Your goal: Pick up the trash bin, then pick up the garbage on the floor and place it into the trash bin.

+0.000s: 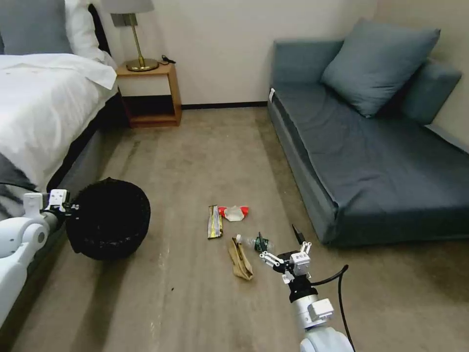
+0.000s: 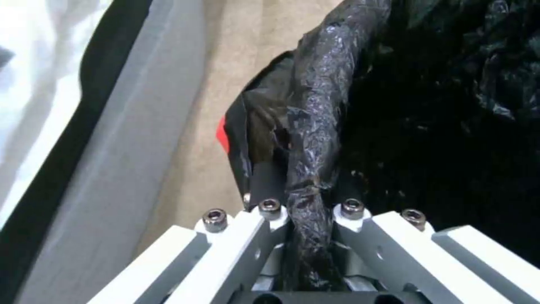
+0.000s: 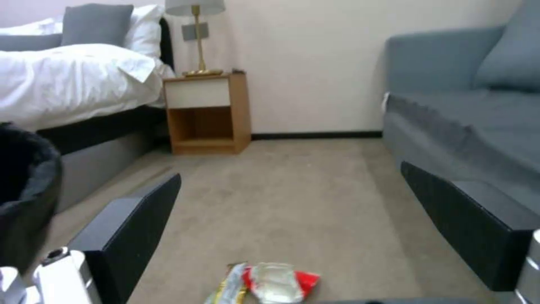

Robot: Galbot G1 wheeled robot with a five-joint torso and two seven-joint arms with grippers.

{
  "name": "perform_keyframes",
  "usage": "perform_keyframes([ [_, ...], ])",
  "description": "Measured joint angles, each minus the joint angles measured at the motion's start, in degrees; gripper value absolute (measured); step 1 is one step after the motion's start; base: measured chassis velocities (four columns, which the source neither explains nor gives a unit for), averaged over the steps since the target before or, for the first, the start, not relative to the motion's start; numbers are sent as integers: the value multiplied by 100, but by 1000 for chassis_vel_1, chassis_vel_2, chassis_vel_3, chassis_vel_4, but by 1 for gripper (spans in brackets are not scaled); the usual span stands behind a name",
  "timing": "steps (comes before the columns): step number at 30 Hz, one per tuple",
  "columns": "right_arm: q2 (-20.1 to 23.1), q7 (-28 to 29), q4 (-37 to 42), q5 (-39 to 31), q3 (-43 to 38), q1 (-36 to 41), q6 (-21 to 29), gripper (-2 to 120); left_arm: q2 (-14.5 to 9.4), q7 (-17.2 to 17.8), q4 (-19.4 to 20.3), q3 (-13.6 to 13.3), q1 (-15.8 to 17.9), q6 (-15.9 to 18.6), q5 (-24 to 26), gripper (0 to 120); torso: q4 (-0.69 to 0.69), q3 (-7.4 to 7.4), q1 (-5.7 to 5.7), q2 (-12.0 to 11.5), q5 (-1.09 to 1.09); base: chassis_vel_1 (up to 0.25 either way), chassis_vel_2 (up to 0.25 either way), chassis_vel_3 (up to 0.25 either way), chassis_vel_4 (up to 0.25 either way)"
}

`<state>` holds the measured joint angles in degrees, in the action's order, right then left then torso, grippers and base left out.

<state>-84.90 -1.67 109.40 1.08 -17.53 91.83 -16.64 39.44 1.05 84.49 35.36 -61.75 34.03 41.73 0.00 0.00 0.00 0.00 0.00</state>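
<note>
Over at nine o'clock, beside the bed (image 1: 34, 102), the left gripper (image 1: 68, 208) is clenched on the rim of the trash bin (image 1: 110, 217); in the left wrist view its jaws pinch the glossy black liner where it folds over the edge (image 2: 315, 139). So the first part looks done: the bin is in hand, and whether it hangs just off the carpet I cannot tell. The liner is crinkled and shiny, and hides the bin's body from above.

None of the garbage seems collected yet. Around six o'clock on the carpet lie the long dark-gold wrapper (image 1: 214, 221), with the red-white wrapper (image 1: 234, 212) just beside it, then the brown paper bag (image 1: 240, 259), flat and creased, and next to it the clear bottle (image 1: 254, 242) with its green label, lying on its side.

The right gripper (image 1: 284, 248) hovers well above the floor at about five o'clock, jaws spread wide and empty, just by the bottle. From its wrist, the two wrappers (image 3: 270, 283) sit between its dark fingers (image 3: 129, 223).
</note>
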Motion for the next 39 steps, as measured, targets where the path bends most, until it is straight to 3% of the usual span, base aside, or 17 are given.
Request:
perform_keyframes([
  [11, 241, 9, -128, 8, 338, 23, 310, 100, 21, -22, -25, -1, -30, 0, -9, 4, 2, 0, 0, 0, -9, -154, 162, 159, -165],
  [14, 484, 68, -183, -42, 572, 8, 768, 100, 30, -24, -18, 0, -36, 0, -18, 4, 1, 0, 0, 0, -8, -128, 122, 116, -113],
  [16, 814, 246, -133, -262, 951, -80, 1629, 100, 42, -26, 31, 1, -67, 5, -27, 4, -2, 0, 0, 0, -6, -63, 67, 71, -68],
  [17, 814, 246, -133, -262, 951, -80, 1629, 100, 42, -26, 31, 1, -67, 5, -27, 4, -2, 0, 0, 0, -6, -34, 35, 54, -68],
  [18, 970, 303, -107, -460, 1120, -151, 2051, 100, 50, -29, 52, 2, -88, 8, -32, 4, -3, 0, 0, 0, -3, -34, 35, 10, -52],
  [21, 1343, 335, -98, -1026, 1543, -441, 3138, 100, 67, -38, 90, 5, -157, 21, -80, 4, -3, 0, 0, 0, 18, 0, 0, 0, 0],
  [22, 1343, 335, -98, -1026, 1543, -441, 3138, 100, 67, -38, 90, 5, -157, 21, -80, 4, -3, 0, 0, 0, 18, 0, 0, 0, 0],
  [25, 1567, 341, -371, -1462, 1807, -906, 3887, 100, 72, -53, 96, 5, -211, 25, -128, 4, 0, 0, 0, 0, 6, 0, 0, 0, 0],
  [32, 1591, 520, -1041, -2096, 2196, -1673, 4614, 100, 61, -63, 160, 7, -245, 60, -145, 4, -1, 0, 0, 0, 2, 0, 0, 0, 0],
  [39, 1328, 732, -1953, -2132, 2391, -2283, 4718, 100, 73, -78, 300, 23, -358, 136, -180, 4, -1, 0, 0, 0, 1, 0, 0, 0, 0],
])
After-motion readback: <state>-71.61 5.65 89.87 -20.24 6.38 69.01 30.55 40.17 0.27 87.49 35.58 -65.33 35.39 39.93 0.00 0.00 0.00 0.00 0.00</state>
